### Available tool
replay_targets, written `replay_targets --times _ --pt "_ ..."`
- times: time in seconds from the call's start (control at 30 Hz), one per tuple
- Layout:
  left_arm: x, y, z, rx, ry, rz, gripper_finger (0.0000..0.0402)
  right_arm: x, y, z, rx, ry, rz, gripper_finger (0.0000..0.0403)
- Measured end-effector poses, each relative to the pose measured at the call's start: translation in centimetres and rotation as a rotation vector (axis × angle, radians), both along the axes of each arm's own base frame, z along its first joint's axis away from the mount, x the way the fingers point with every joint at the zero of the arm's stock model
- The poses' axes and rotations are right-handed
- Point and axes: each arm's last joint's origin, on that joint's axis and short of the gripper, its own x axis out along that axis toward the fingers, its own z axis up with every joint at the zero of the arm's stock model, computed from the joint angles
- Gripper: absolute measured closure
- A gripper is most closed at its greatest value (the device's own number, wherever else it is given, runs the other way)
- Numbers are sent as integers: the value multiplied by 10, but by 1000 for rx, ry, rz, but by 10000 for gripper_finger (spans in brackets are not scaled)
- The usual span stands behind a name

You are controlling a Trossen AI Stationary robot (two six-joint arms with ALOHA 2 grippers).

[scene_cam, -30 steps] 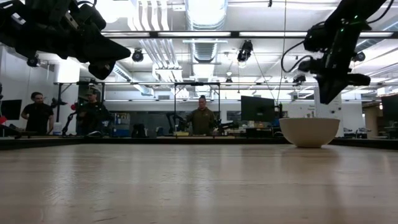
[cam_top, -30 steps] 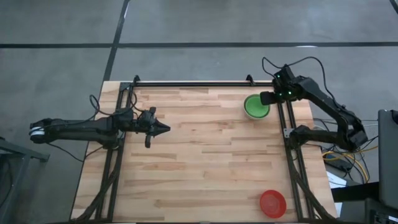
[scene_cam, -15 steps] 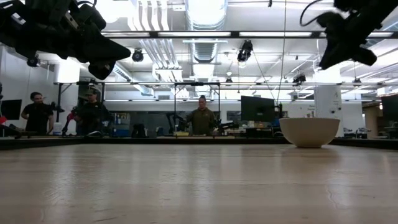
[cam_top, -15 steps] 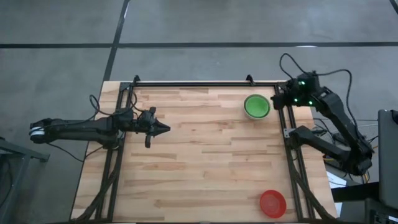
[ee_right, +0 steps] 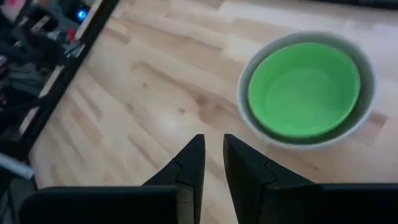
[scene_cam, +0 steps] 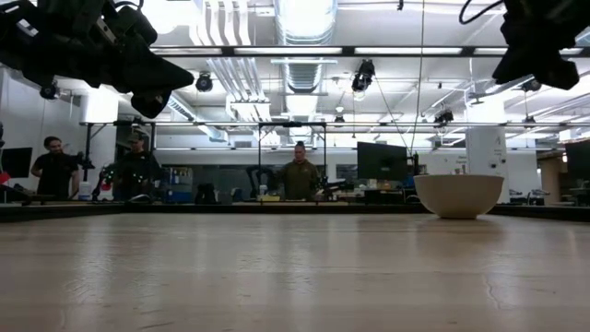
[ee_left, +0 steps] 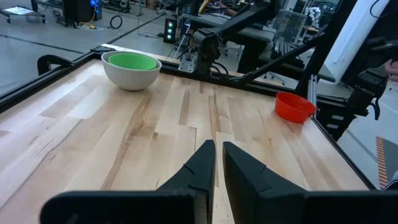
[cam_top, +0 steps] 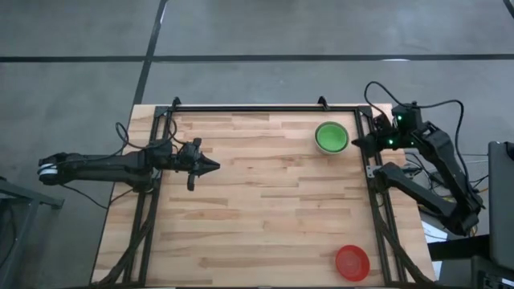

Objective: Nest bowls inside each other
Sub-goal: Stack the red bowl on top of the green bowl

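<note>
Bowls sit at the right side of the high view: a green bowl point(cam_top: 331, 136) nested inside a pale grey-white bowl point(ee_left: 131, 74) at upper right, and a red bowl point(cam_top: 352, 262) alone at lower right. Left gripper point(cam_top: 210, 166) hovers at middle left with fingers pressed together and empty. Right gripper point(cam_top: 358, 143) is just right of the nested pair, its fingers slightly apart, holding nothing.

In the low view the right end effector point(scene_cam: 539, 46) is cut off at the upper right corner. The green bowl point(cam_top: 330, 136) hides any bowls nested beneath it. The people point(scene_cam: 300, 175) mid-frame are small but can be made out.
</note>
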Motion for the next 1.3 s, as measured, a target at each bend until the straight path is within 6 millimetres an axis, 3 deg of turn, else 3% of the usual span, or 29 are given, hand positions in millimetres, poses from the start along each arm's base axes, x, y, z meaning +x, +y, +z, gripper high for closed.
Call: replay_targets --times 0.3,0.47,0.83,1.07,1.3 --pt "0 0 0 0 0 0 367 -10 21 8 -64 -59 55 346" --pt "0 0 0 0 0 0 367 -6 19 9 -75 -79 110 346" --pt "0 0 0 0 1 0 367 32 -10 17 -96 -130 270 346" --pt "0 0 0 0 0 0 367 57 -11 31 -195 -166 354 346" --pt "0 0 0 0 1 0 367 81 -2 28 -166 -108 460 346"
